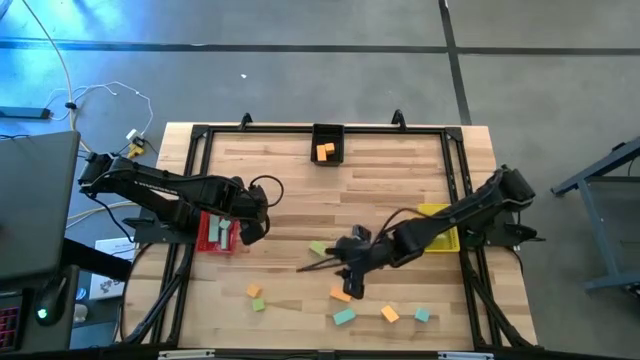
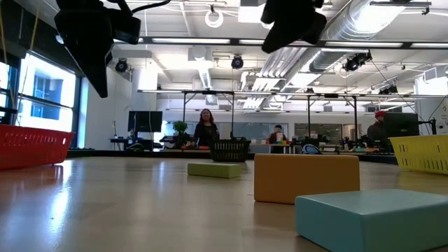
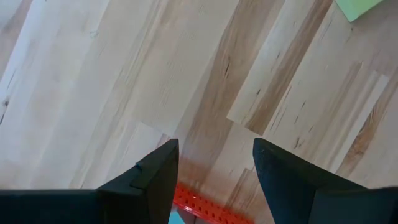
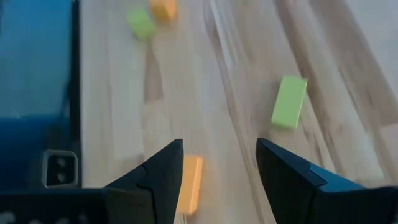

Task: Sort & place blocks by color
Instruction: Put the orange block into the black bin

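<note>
Small blocks lie flat on the wooden table: a yellow-green one (image 1: 318, 248), an orange one (image 1: 340, 294), a teal one (image 1: 344, 316), and several more along the near edge. My right gripper (image 1: 350, 266) hangs open above the table's middle. In its wrist view (image 4: 219, 149) the orange block (image 4: 189, 183) lies below, by one finger, and the yellow-green block (image 4: 289, 101) lies farther off. My left gripper (image 1: 250, 218) is open over the red bin's (image 1: 215, 232) right rim. Its wrist view (image 3: 214, 149) shows that rim (image 3: 199, 202).
A black bin (image 1: 328, 145) at the far edge holds two orange blocks. A yellow bin (image 1: 440, 225) sits under my right arm. The red bin holds teal blocks. In the low view both grippers are high above the table, and people stand in the room beyond.
</note>
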`<state>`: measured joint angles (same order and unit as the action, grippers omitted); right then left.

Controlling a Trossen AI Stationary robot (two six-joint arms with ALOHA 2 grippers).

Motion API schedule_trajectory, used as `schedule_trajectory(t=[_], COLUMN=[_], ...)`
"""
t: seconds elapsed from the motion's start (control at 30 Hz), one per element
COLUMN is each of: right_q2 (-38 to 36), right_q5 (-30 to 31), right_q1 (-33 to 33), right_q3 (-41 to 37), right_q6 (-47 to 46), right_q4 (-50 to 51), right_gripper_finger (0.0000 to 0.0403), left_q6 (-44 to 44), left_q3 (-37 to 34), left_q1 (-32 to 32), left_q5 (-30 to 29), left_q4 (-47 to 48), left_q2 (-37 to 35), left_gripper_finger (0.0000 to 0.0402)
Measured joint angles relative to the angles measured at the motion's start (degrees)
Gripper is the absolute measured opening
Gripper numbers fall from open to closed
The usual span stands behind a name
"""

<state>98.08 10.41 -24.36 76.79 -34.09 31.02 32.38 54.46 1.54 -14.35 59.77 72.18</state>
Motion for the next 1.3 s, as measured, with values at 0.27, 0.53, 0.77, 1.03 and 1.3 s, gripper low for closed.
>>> schedule_trajectory(t=[0.27, 0.53, 0.77, 1.03, 1.3], right_q2=[10.52, 15.26, 18.01, 20.04, 20.98], right_q5=[-0.30, -4.31, -3.10, -2.95, -2.46], right_q1=[-1.33, -3.08, -4.90, -5.91, -6.38], right_q3=[11.77, 13.23, 13.23, 13.23, 13.23], right_q6=[-1.95, -3.53, -3.20, -3.41, -6.17], right_q4=[16.75, 16.01, 15.04, 13.31, 12.61], right_gripper_finger=[0.0188, 0.0188, 0.0188, 0.0188, 0.0188], left_q6=[-0.02, -0.02, -0.03, 0.25, 0.39], left_q3=[-0.02, -0.02, -0.02, -0.02, -0.02], left_q1=[0.00, 0.00, 0.00, 0.00, 0.00], left_q5=[0.02, 0.02, -0.03, -0.31, -0.42], left_q4=[-0.04, -0.05, -0.12, -0.14, -0.14], left_q2=[0.02, 0.02, 0.02, 0.02, 0.02], left_gripper_finger=[0.0193, 0.0192, 0.0191, 0.0191, 0.0192])
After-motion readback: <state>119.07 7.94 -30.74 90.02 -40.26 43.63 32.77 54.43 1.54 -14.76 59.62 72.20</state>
